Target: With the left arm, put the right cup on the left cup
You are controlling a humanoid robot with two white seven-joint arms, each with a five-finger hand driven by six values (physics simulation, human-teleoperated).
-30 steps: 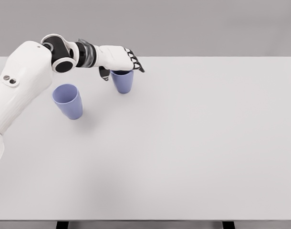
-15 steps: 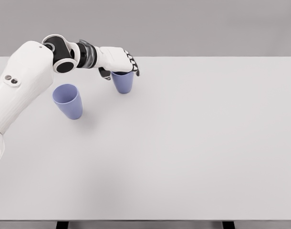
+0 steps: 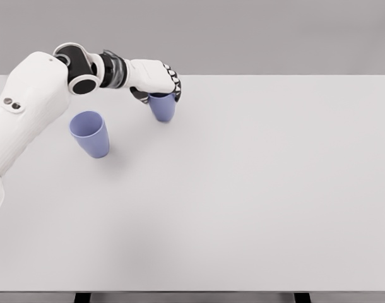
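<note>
Left hand sits over the right cup, fingers curled down around its rim, thumb on the near-left side: gripping it. Right cup stands upright on the table. Left cup stands apart, nearer and leftward of the right cup, upright.

Right cup: lavender-blue tapered tumbler, upright on desk, rim directly under left hand, fingers curled around its top. Left cup: same colour and shape, upright, open mouth up, below-left of hand, apart from it.
</note>
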